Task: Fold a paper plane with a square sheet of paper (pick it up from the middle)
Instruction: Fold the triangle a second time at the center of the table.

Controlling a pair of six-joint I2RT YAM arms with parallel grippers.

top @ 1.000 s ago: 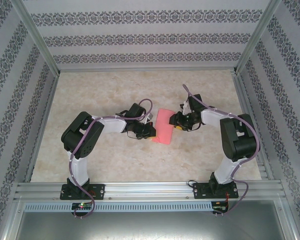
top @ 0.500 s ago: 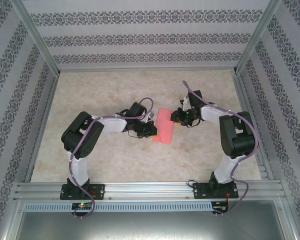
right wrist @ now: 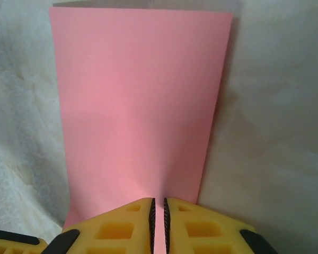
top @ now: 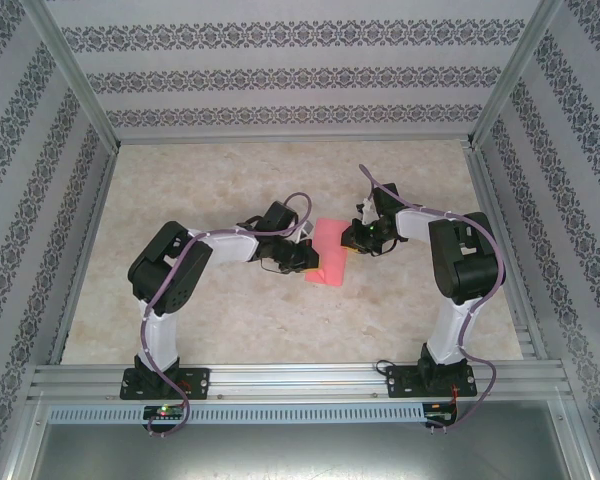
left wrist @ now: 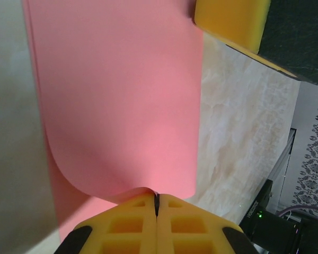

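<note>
The marbled surface [top: 230, 180] carries the square sheet of paper [top: 326, 262] at its centre. It lies mostly flat and, judging by two layers along one long edge, is doubled into a rectangle. From above, the left end effector [top: 306, 258] meets it at about 8 o'clock and the right end effector [top: 352, 240] at about 2 o'clock.

The left one is clenched on the sheet's edge, which curls up into the closed pads [left wrist: 138, 222]. The right one stands all but closed over the opposite edge, with a thin slit left. Whether it bites the paper I cannot tell.

The step looks like securing both edges for the next fold. The right should clamp fully before either arm lifts. Both should hold shallowly and travel together, so the thin paper neither buckles nor tears.

Each wrist view cuts off the strip beneath its own fingers. From above, any crease is too small to make out.
</note>
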